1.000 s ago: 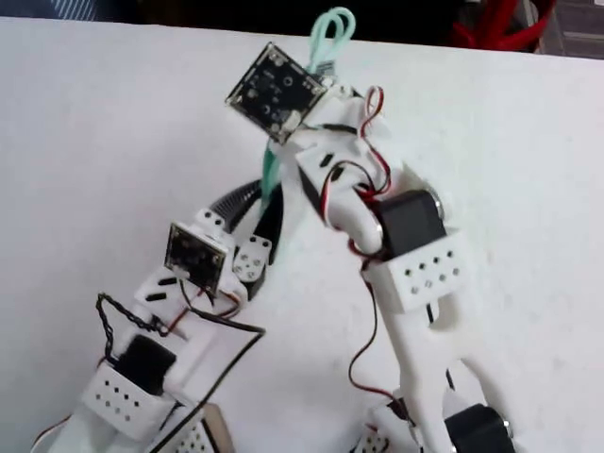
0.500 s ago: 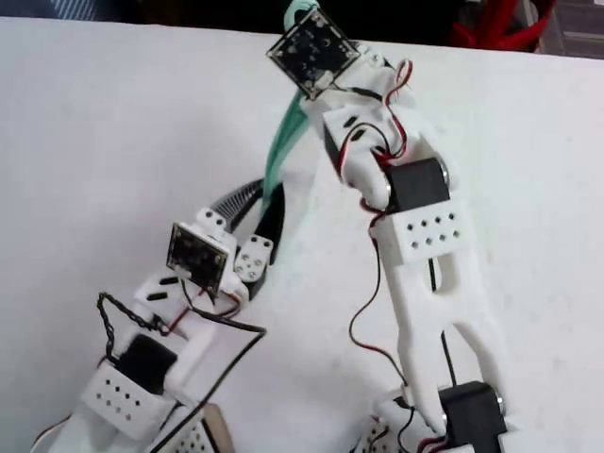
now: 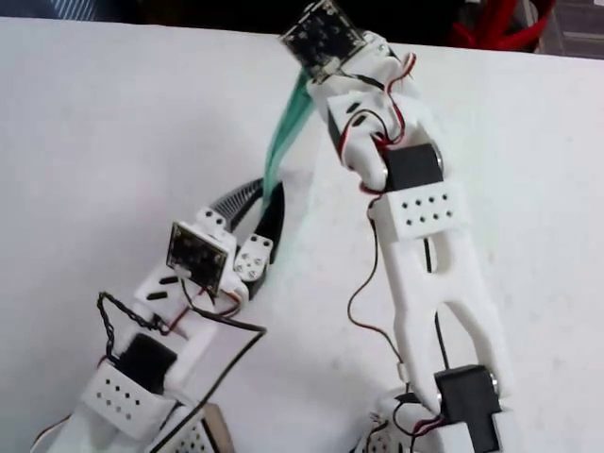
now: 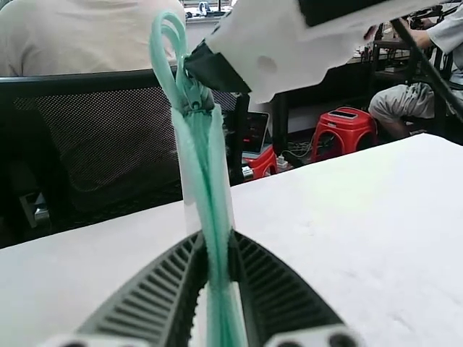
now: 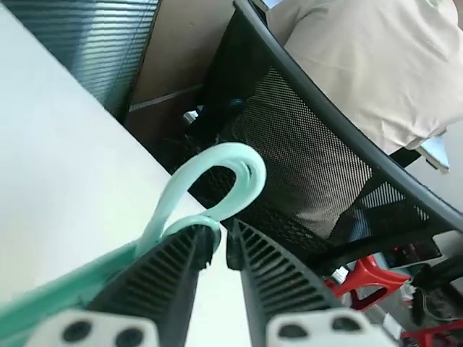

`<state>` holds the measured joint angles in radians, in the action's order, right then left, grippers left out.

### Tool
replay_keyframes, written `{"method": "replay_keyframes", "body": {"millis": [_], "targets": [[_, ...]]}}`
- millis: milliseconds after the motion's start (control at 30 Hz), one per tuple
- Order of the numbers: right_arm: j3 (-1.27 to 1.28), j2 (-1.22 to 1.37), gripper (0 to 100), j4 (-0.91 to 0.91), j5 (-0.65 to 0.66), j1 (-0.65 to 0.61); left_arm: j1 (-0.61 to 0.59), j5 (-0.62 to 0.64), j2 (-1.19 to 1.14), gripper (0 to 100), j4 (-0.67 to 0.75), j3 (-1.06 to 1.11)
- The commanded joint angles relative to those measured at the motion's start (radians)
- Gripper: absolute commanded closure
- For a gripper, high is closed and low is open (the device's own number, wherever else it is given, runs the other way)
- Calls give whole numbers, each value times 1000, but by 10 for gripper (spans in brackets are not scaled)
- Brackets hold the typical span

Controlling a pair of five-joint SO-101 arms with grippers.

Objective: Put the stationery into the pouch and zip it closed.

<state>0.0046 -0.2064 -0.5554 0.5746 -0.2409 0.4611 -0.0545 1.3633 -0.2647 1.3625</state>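
Your left gripper (image 4: 217, 249) pinched pouch (image 4: 206, 173) end tight. Right gripper (image 5: 221, 235) squeezed zip loop (image 5: 217, 170) at 12 o'clock. You needed slow, straight pull toward 1 o'clock.

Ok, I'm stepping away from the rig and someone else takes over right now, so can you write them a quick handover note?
Left hand: shut on the green zip edge of the pouch.
Right hand: shut on the zipper pull loop at the pouch's far end.
Pouch: stretched between the two hands.
Done: the zip looks closed along the stretch between the hands.
Left: I cannot tell whether the stationery is inside, so check that. Confirm the slider has reached the end of the zip, then release.
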Motion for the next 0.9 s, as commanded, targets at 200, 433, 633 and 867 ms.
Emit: {"method": "replay_keyframes", "body": {"millis": [200, 433, 633, 867], "targets": [[81, -338, 981, 27, -158, 2, 1, -12, 12, 977, -20, 3], [221, -469, 977, -42, -149, -90, 8, -12, 12, 977, -25, 17], [224, -486, 824, -206, -157, -93, 7, -12, 12, 977, -25, 17], [117, -547, 779, -372, -158, -94, 5, -12, 12, 977, -25, 17]]}}
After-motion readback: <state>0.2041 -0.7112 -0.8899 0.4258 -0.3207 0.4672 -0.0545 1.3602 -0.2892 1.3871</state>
